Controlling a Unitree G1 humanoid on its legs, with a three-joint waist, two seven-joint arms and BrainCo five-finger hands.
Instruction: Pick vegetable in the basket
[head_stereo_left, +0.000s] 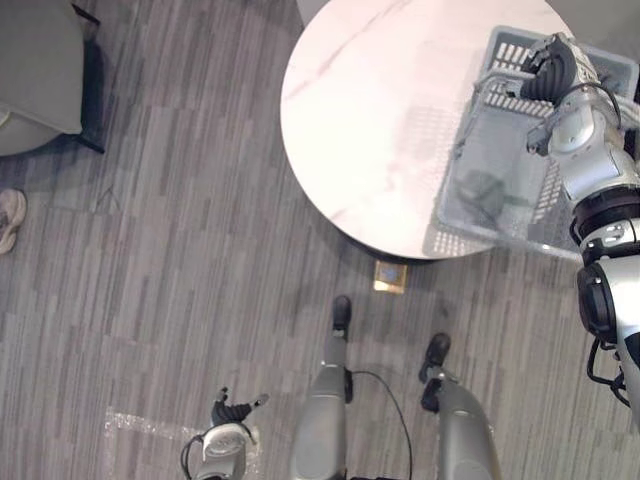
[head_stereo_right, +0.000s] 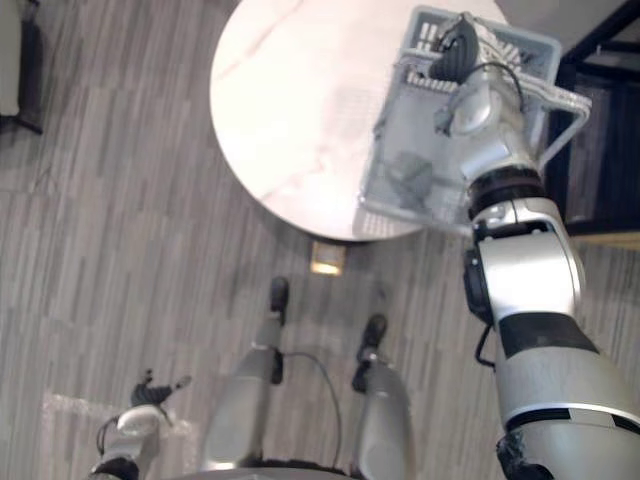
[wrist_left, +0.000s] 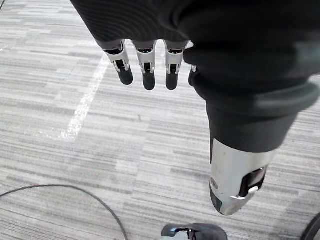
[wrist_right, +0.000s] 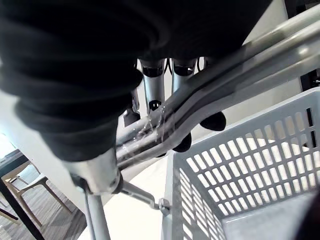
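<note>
Basket handles — in right hand

We see the basket, a pale grey plastic one with slotted walls and a rectangular shape, at the right near edge of the round white bench. Whether it rests on the bench or hangs just above it, we cannot tell. Its two metal handles are swung up and brought together over the opening, with the fingers of the right hand curled round them. On the basket's floor lies the grey shadow of the hand.
</note>
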